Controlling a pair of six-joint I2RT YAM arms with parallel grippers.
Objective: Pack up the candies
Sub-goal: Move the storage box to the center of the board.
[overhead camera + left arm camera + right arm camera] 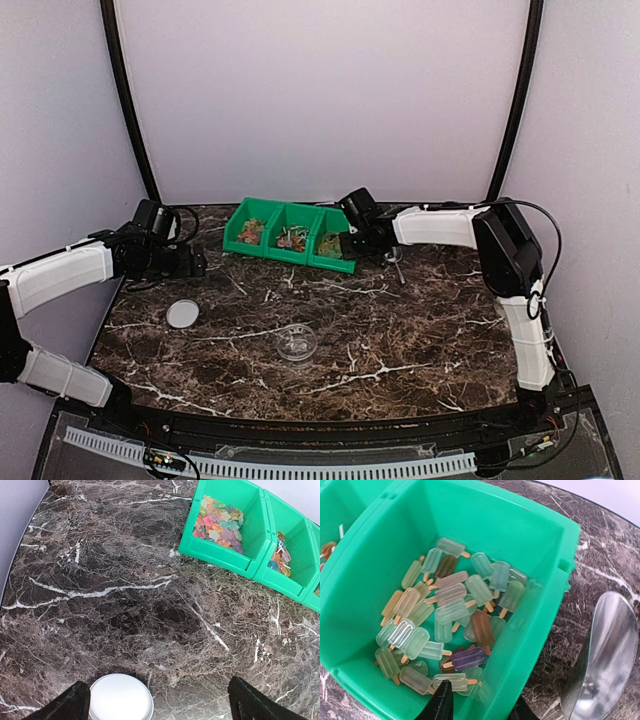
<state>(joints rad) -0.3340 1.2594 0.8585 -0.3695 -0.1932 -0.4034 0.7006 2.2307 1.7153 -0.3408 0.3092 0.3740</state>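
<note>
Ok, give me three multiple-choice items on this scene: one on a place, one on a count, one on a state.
1. Where is the scoop relative to the bin?
A) inside it
B) right of it, on the table
C) left of it

2. How many compartments has the bin?
A) two
B) four
C) three

3. The jar is:
A) open, with the lid lying apart
B) closed
C) tipped over

Key:
1 B, the scoop lies on the marble by the bin's right end.
2 C, two dividers show from above.
3 A, the lid lies well to the jar's left.
</note>
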